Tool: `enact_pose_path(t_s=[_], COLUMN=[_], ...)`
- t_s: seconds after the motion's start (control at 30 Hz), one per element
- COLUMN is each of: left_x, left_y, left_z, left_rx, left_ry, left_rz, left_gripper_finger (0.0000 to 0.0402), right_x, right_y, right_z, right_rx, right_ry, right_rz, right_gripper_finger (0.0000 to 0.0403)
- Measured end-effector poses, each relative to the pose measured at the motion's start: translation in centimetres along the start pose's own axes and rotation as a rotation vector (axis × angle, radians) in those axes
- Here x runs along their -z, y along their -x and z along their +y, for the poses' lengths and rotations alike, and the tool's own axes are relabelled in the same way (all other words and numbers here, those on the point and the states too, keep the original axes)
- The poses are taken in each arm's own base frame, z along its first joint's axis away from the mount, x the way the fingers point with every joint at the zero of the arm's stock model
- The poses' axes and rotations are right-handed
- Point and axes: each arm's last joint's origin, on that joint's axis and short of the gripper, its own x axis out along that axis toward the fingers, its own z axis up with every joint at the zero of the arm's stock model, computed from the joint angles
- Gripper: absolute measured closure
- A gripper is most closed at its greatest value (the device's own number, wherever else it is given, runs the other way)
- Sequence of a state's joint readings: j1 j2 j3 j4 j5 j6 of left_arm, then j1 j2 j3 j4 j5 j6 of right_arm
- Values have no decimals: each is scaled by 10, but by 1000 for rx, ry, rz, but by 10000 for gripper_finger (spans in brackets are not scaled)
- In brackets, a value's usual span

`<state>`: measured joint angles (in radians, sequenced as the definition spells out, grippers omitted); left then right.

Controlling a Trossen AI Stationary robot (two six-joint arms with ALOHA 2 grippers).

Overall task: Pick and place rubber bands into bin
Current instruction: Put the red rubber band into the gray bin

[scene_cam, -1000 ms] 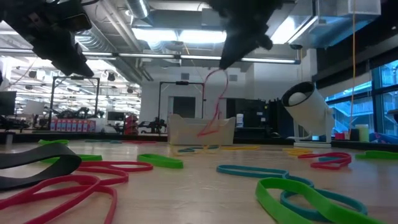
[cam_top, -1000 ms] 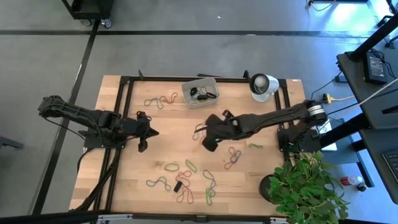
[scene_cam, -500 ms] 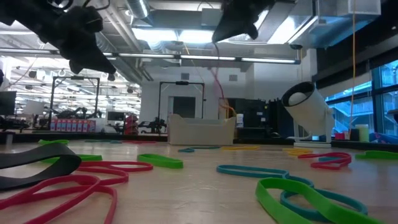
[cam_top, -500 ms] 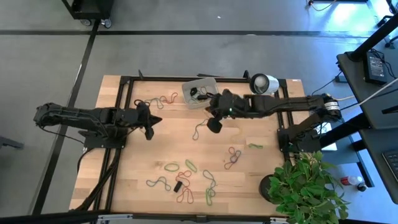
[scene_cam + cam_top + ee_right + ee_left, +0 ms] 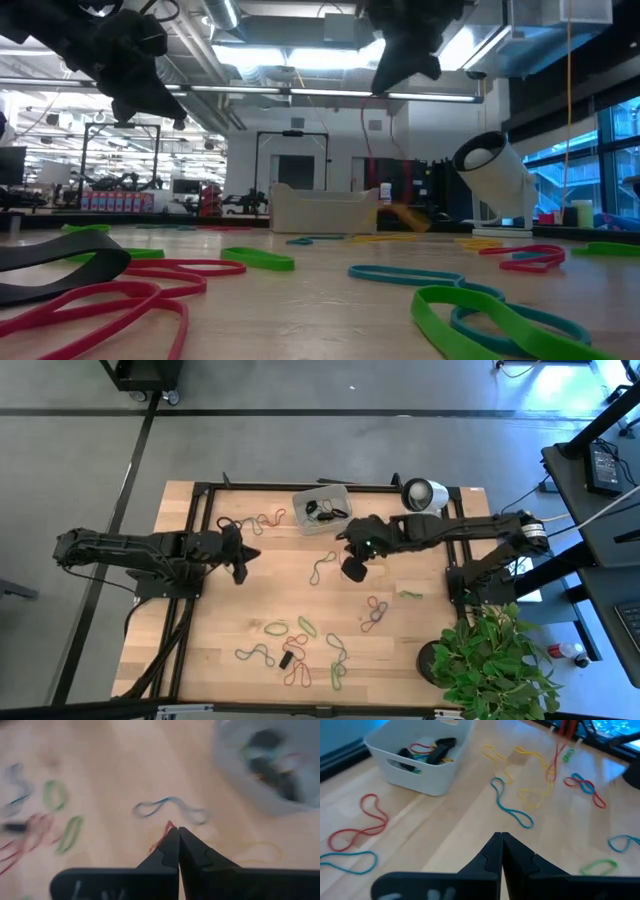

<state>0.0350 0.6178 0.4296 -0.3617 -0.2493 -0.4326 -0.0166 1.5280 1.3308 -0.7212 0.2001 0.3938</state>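
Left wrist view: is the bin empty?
No. The bin already holds several rubber bands, among them red, black and green ones.

Wood table point(image 5: 220, 630) w/ black frame: bin point(image 5: 322, 508) at far edge, rubber bands point(image 5: 300, 650) scattered, white round object point(image 5: 424, 496).

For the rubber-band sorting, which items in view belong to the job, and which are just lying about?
Part of the job:
- rubber bands scattered over the table
- bin at the far edge, a few bands already inside
- right gripper, shut, pinching a red band
- left gripper, shut, holding nothing

Just lying about:
- white round object with a dark face
- potted plant at the table's corner
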Motion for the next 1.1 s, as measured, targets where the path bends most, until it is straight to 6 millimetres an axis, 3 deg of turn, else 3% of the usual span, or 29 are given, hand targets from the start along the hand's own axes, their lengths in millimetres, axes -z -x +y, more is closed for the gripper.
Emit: enact_pose_path(t_s=[0.1, 0.23, 0.33, 0.53, 0.63, 0.8, 0.9, 1.1], left_x=[1, 1, 1, 2, 2, 3, 3, 3], left_y=[0, 0, 0, 0, 0, 0, 0, 1], left_z=[-1, -2, -2, -4, -4, -4, -4, -5], left_rx=[42, 73, 88, 137, 153, 159, 160, 196], left_ry=[-16, -35, -36, -52, -54, -55, -55, -55], left_rz=[20, 33, 41, 61, 68, 74, 75, 90], left_gripper_finger=[400, 399, 400, 400, 399, 400, 399, 399], right_x=[-1, -1, 8, 38, 47, 64, 72, 80], right_y=[2, 5, 8, 11, 5, -24, -39, -46], right_z=[8, 24, 32, 29, 33, 50, 61, 74], right_rx=[64, -100, -127, 193, 220, 30, -113, -271], right_ry=[-26, -49, -115, -262, -261, -284, -294, -281], right_rz=[-83, -87, -10, 104, 124, 96, -17, -172], right_gripper_finger=[402, 402, 402, 402, 402, 402, 402, 402])
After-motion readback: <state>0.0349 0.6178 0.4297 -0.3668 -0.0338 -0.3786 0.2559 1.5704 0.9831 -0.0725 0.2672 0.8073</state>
